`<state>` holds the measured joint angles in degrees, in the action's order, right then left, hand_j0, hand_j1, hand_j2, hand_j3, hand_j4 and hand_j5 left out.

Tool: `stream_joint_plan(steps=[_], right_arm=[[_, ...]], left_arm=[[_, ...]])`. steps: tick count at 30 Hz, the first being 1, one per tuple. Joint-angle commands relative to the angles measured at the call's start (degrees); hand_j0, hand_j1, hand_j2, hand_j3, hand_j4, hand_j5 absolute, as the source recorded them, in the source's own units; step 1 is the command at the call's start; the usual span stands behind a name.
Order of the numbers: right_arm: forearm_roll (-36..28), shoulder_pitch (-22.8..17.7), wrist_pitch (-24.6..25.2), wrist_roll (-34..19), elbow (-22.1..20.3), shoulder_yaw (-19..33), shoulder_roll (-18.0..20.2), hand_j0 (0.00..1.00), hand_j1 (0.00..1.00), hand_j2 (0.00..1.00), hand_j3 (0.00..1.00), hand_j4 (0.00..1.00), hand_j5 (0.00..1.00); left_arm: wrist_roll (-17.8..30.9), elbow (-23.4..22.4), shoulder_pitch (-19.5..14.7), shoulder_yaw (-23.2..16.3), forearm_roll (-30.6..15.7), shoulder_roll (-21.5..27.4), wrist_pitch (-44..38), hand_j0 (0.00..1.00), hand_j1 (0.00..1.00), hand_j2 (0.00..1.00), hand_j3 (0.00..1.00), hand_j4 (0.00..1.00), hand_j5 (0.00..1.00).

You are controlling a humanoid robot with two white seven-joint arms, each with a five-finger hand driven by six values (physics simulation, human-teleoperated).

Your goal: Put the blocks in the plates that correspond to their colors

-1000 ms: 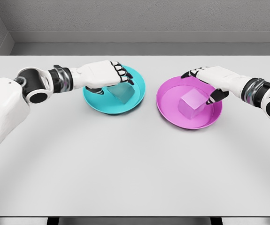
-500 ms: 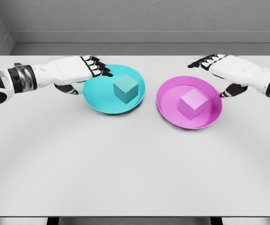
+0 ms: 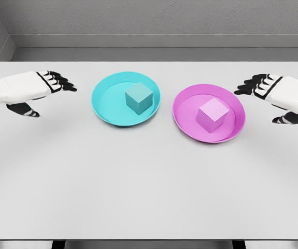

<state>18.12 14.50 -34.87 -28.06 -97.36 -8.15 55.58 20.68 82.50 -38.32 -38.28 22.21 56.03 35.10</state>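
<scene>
Grey walls close off the far side of the scene, and in front of them a broad white table [image 3: 149, 181] fills nearly the whole view.

On its far half sit two plates side by side, apart from each other: a cyan plate [image 3: 107, 106] to the left and a magenta plate [image 3: 190, 127] to the right. Each holds the block of its own colour. The cyan block [image 3: 139, 98] rests toward the right of its plate, and the magenta block [image 3: 213, 115] sits near the middle of its plate, both flat on a face and free of any contact. Judged from this, the sorting looks finished, since each colour matches its dish.

The left hand [image 3: 27, 91] hangs at the far left edge, well apart from the cyan plate, fingers loosely spread and pointing right, thumb dropped below, holding nothing. The right hand [image 3: 283, 94] mirrors it at the far right edge, just clear of the magenta rim, fingers relaxed and empty; whether either palm touches the table is hard to tell from this angle. They are likely parked out there so the plates stay unobstructed.

Compared with half a second ago, both hands have drawn outward: the left fingertips then reached the cyan rim, and the right hand hovered over the far right rim of the magenta plate. A second ago each hand was over its block. The blocks and plates have not shifted.
</scene>
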Motion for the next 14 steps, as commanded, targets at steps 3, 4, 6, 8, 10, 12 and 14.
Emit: stream_joint_plan(steps=[3,4,6,8,10,12,14], right_arm=[[-0.28,-0.18,-0.13,0.02,-0.29,0.15,-0.03,1.00,1.00,1.00,1.00,1.00,1.00],[-0.28,-0.18,-0.13,0.02,-0.29,0.15,-0.03,1.00,1.00,1.00,1.00,1.00,1.00],[-0.28,-0.26,-0.13,0.02,-0.29,-0.20,-0.20,1.00,1.00,1.00,1.00,1.00,1.00],[-0.28,-0.35,-0.13,0.02,-0.38,-0.20,-0.29,1.00,1.00,1.00,1.00,1.00,1.00],[-0.28,-0.35,-0.13,0.02,-0.47,-0.29,-0.38,1.00,1.00,1.00,1.00,1.00,1.00],[-0.28,-0.35,-0.13,0.02,-0.47,-0.38,-0.38,1.00,1.00,1.00,1.00,1.00,1.00],[-0.28,-0.44,-0.13,0.02,-0.47,-0.38,-0.47,1.00,1.00,1.00,1.00,1.00,1.00]], left_arm=[[-0.03,0.12,0.00,0.67,-0.50,1.01,-0.10,1.00,1.00,1.00,1.00,1.00,1.00],[-0.03,0.12,0.00,0.67,-0.50,1.01,-0.10,1.00,1.00,1.00,1.00,1.00,1.00],[-0.03,0.21,0.00,0.67,-0.41,1.01,-0.10,1.00,1.00,1.00,1.00,1.00,1.00],[-0.03,0.21,0.00,0.67,-0.41,1.01,-0.10,1.00,1.00,1.00,1.00,1.00,1.00],[-0.03,0.21,0.00,0.67,-0.41,1.01,-0.10,1.00,1.00,1.00,1.00,1.00,1.00],[0.06,0.21,0.00,0.67,-0.41,1.01,-0.10,1.00,1.00,1.00,1.00,1.00,1.00],[0.06,0.21,0.00,0.67,-0.41,1.01,-0.10,1.00,1.00,1.00,1.00,1.00,1.00]])
